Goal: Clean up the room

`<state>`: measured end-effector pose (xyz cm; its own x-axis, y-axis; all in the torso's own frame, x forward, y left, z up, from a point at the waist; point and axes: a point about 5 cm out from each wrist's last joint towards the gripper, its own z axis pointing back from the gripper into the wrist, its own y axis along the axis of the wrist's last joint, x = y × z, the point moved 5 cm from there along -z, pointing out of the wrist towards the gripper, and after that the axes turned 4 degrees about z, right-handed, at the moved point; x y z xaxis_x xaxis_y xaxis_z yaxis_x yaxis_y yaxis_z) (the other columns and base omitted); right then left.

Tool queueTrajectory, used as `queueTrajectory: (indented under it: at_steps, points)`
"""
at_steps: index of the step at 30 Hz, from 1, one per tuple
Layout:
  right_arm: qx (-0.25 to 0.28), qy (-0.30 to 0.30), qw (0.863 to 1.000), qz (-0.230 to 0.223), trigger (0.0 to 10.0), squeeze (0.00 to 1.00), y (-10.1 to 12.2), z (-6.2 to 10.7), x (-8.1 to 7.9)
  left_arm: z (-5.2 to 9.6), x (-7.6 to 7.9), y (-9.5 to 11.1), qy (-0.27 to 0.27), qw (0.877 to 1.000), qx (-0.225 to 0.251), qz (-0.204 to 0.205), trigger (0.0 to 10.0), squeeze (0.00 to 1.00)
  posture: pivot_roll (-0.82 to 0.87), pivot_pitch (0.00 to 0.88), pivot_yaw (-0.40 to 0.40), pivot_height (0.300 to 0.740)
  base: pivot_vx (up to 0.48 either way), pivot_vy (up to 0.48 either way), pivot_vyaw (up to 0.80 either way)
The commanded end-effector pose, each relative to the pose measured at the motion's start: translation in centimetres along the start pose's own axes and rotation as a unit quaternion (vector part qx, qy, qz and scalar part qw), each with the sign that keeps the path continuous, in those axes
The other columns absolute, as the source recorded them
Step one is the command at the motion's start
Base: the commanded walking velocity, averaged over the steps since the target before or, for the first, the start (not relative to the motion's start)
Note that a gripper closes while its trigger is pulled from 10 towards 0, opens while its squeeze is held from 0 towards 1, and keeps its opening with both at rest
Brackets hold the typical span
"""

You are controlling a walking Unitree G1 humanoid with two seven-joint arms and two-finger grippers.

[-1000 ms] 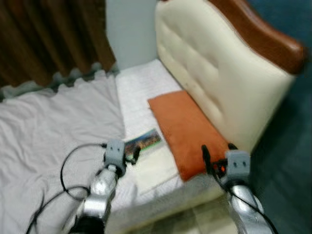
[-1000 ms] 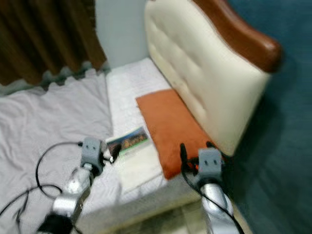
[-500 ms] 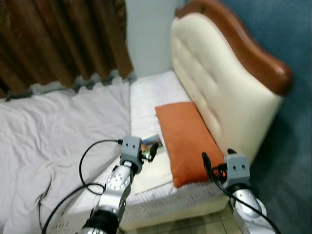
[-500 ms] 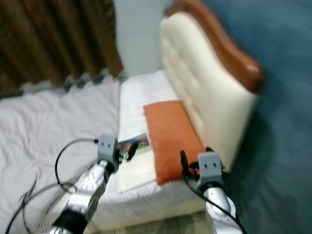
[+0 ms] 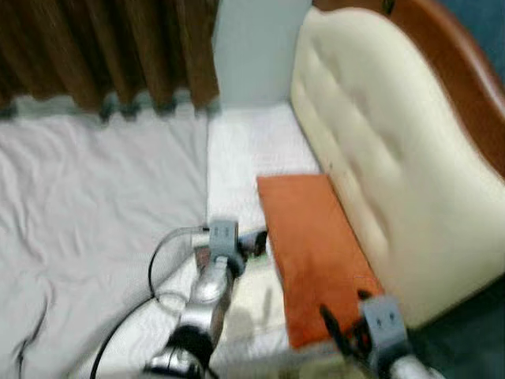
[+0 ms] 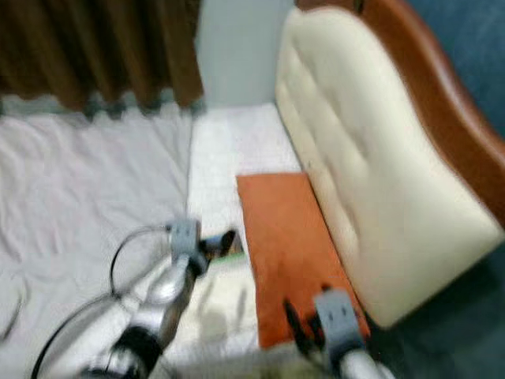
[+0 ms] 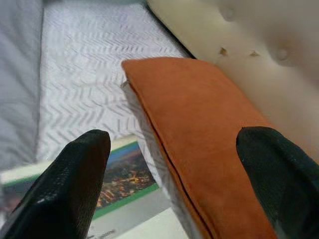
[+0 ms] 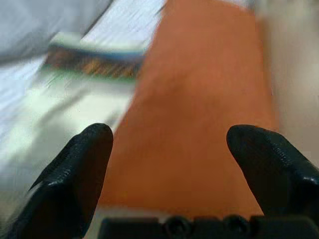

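1. Now the orange pillow (image 5: pixel 316 249) lies flat on the bed (image 5: pixel 95 213), its long edge against the cream headboard (image 5: pixel 379 150) at 3 o'clock.
2. Left gripper (image 5: pixel 251 243) hovers over a booklet (image 7: pixel 122 181) touching the pillow's 9 o'clock edge, fingers (image 7: pixel 70 191) spread.
3. Right gripper (image 5: pixel 347 335) hangs at the pillow's 6 o'clock end, fingers (image 8: pixel 75 169) spread wide, holding nothing.
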<state>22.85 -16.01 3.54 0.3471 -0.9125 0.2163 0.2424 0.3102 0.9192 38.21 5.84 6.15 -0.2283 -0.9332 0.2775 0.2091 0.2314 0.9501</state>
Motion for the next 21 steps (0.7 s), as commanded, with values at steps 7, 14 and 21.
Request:
queueTrajectory:
  at_steps: [7, 14, 21]
  points:
    - [-0.055, 0.042, 0.998, -0.008, 10.0, 0.00, -0.1, 8.6, -3.6, 0.3, -5.1, -1.9, 0.106, 0.991, -0.077, 0.024, 10.0, 0.00, -0.49, 0.616, -0.137, 0.740, 0.000, 0.000, 0.00]
    - [-0.086, 0.043, 0.995, -0.033, 10.0, 0.00, 0.1, 12.0, -5.0, 0.8, -6.7, -2.5, 0.122, 0.986, -0.109, 0.009, 10.0, 0.00, -0.50, 0.684, -0.132, 0.740, 0.000, 0.000, 0.00]
    - [-0.122, 0.035, 0.991, -0.053, 10.0, 0.00, 0.0, 14.7, -6.3, 0.9, -7.2, -2.9, 0.110, 0.983, -0.145, -0.001, 10.0, 0.00, -0.51, 0.711, -0.120, 0.740, 0.000, 0.000, 0.00]
